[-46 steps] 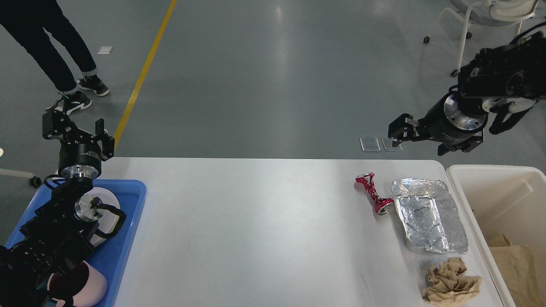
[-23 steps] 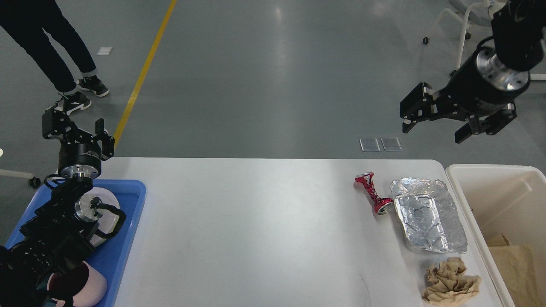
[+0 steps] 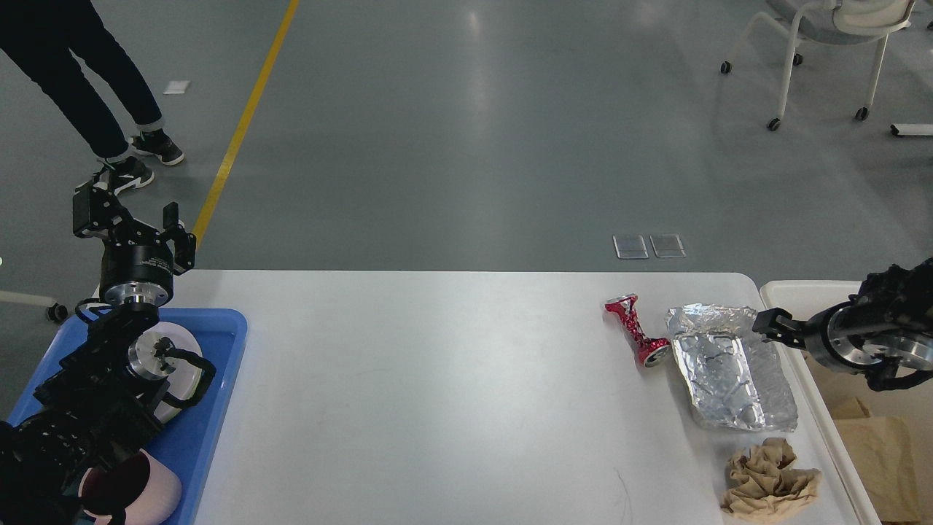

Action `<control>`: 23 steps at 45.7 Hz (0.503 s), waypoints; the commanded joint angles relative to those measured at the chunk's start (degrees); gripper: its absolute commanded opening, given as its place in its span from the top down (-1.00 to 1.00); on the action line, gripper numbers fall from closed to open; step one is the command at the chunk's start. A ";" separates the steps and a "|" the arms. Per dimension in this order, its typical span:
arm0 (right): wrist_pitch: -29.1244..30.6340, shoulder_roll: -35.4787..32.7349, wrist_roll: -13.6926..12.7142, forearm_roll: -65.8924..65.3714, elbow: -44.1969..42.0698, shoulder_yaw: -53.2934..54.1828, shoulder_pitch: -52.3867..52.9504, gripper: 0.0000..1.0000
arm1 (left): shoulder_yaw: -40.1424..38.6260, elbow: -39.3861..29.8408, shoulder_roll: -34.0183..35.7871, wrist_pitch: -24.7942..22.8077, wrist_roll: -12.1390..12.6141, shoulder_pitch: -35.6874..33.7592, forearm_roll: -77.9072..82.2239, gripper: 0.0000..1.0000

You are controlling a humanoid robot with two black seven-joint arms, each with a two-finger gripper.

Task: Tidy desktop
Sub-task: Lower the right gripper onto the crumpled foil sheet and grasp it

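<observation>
Worktop (image 3: 452,394) room is widest through the middle, where you have a broad bare white stretch running from the blue tray (image 3: 219,379) at the left edge to the clutter near the right edge. That clutter sits close to the right rounded corner: a crushed red can (image 3: 638,329) lies just left of a crumpled foil tray (image 3: 732,372), and a wad of brown paper (image 3: 769,483) rests nearer you, just beside the cream bin (image 3: 802,295) that butts against the worktop's right edge. Your right gripper (image 3: 774,324) hangs low over the bin's rim, just right of the foil tray's far corner; it shows side-on and dark, so you cannot tell whether its fingers are spread or closed. Your left gripper (image 3: 135,226) stands raised beyond the worktop's far left corner, above the blue tray, fingers spread with nothing between them. A white plate (image 3: 191,364) and a pink cup (image 3: 157,488) lie in that tray, partly hidden by your left arm.
</observation>
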 commanded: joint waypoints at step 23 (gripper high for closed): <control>-7.16 5.58 0.21 -4.34 -20.71 8.27 -23.56 -0.98 | 0.00 0.00 0.00 0.00 0.00 0.00 0.00 -0.93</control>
